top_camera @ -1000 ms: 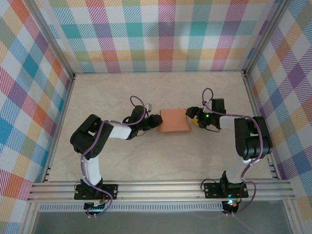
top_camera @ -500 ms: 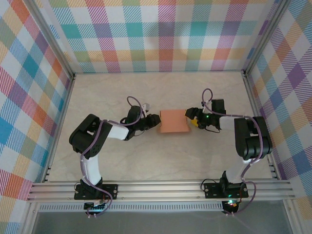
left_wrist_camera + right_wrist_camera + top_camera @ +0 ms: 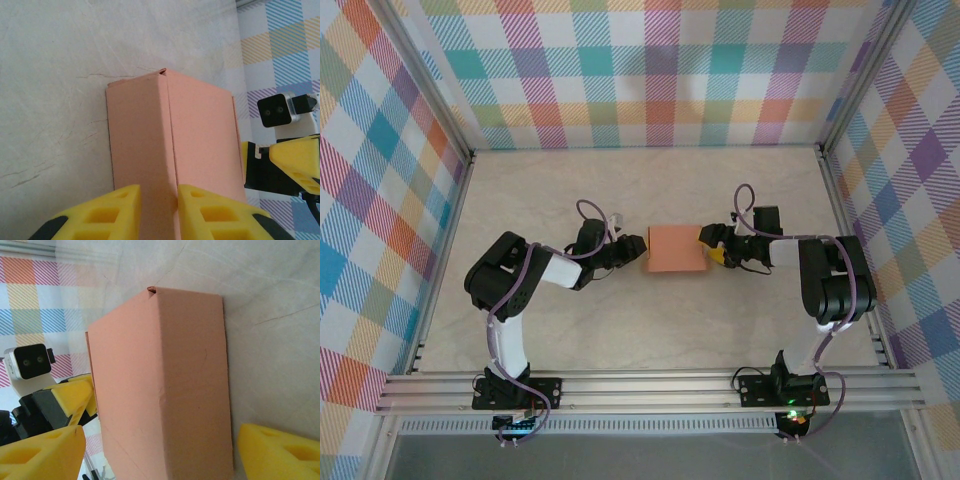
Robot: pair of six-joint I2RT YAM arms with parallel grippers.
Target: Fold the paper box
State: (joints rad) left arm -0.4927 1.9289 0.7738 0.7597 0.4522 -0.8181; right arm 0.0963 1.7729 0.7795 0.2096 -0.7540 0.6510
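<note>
Against the picture from a second ago I see little change: the paper box (image 3: 677, 249) lies in about the same spot at the middle of the table (image 3: 620, 330), between the two arms, and the cable loop over the left wrist has drifted a touch to the left, while the right arm's wrist has edged slightly in toward the card. The left gripper (image 3: 638, 250) sits at the box's left edge. In its wrist camera I see the yellow fingers (image 3: 110, 212) drawn in to a slim gap, with the salmon card and its crease running down into that gap. I cannot tell whether the pads actually press on the card or merely straddle it. The right gripper (image 3: 710, 245) is at the box's right edge, its jaws spread wide. From its wrist camera the fingers (image 3: 280, 452) stand on either side of the box's near end, the box between them and nothing clamped.
</note>
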